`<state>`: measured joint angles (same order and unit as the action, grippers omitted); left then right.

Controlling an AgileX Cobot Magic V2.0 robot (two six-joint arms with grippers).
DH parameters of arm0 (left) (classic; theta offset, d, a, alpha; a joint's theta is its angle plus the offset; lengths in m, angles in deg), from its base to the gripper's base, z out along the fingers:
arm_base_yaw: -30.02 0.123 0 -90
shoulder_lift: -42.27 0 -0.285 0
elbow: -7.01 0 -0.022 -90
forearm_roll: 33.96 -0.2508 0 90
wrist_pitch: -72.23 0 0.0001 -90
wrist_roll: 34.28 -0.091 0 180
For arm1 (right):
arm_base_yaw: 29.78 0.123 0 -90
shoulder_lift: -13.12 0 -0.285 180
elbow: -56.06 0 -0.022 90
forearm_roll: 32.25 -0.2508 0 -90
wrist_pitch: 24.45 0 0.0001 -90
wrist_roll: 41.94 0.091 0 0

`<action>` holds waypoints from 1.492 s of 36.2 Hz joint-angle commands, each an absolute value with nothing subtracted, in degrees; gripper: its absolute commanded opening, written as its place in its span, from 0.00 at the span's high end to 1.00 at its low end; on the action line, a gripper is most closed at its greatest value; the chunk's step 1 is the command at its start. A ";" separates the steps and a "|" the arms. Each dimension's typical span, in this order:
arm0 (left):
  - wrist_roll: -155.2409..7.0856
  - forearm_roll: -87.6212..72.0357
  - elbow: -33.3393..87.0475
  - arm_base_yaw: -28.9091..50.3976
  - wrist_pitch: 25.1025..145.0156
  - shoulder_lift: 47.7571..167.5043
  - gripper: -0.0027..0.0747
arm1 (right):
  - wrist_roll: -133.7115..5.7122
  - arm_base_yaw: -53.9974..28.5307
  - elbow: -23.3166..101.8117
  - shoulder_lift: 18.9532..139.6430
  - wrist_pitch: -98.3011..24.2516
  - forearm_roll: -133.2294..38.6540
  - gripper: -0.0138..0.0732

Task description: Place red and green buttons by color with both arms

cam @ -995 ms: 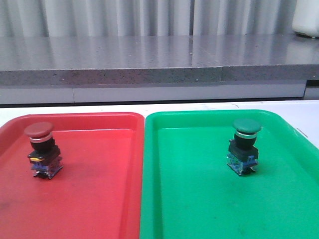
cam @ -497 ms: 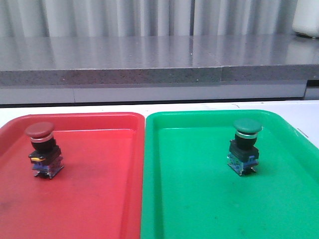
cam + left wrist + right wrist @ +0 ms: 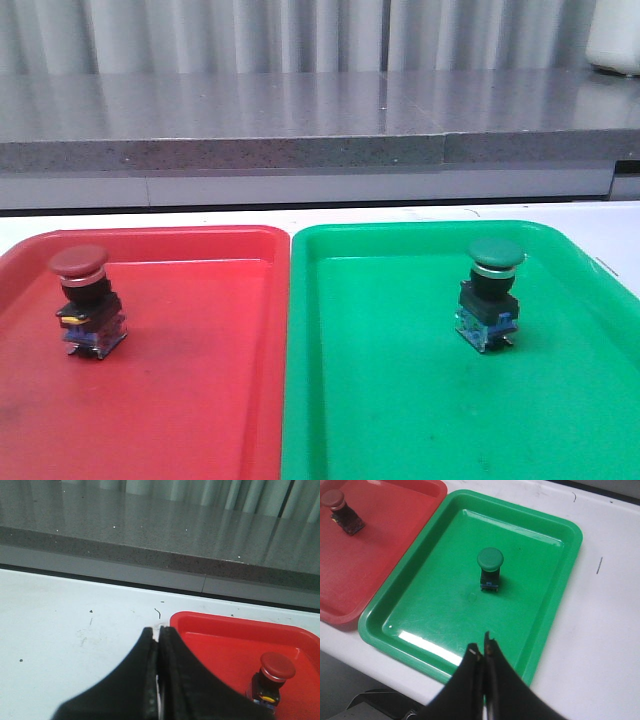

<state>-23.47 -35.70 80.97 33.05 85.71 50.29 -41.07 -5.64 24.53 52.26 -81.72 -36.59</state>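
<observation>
Front view: red button (image 3: 86,299) upright, red tray (image 3: 200,400); both grippers closed, empty.

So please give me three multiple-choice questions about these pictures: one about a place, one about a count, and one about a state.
1. Where does the red button stand?
A. In the red tray
B. In the green tray
C. On the white table

2. How many buttons are in the green tray?
A. None
B. One
C. Two

3. How does the right gripper stand?
A. Shut on the green button
B. Wide open
C. Shut, holding nothing

Key:
1 A, since the front view shows it upright inside the red tray.
2 B, only the green button stands there.
3 C, its fingertips meet with nothing between them.
</observation>
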 commanded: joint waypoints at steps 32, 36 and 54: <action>-27.74 -33.96 85.93 32.01 70.47 48.71 0.99 | -41.10 -5.72 26.05 52.36 -78.32 -36.31 0.97; -27.74 -33.96 85.93 32.01 70.47 48.71 0.99 | -41.10 -5.72 26.05 52.36 -78.32 -36.31 0.97; -27.74 -33.96 85.93 32.01 70.47 48.71 0.99 | -41.10 -5.72 26.05 52.36 -78.32 -36.31 0.97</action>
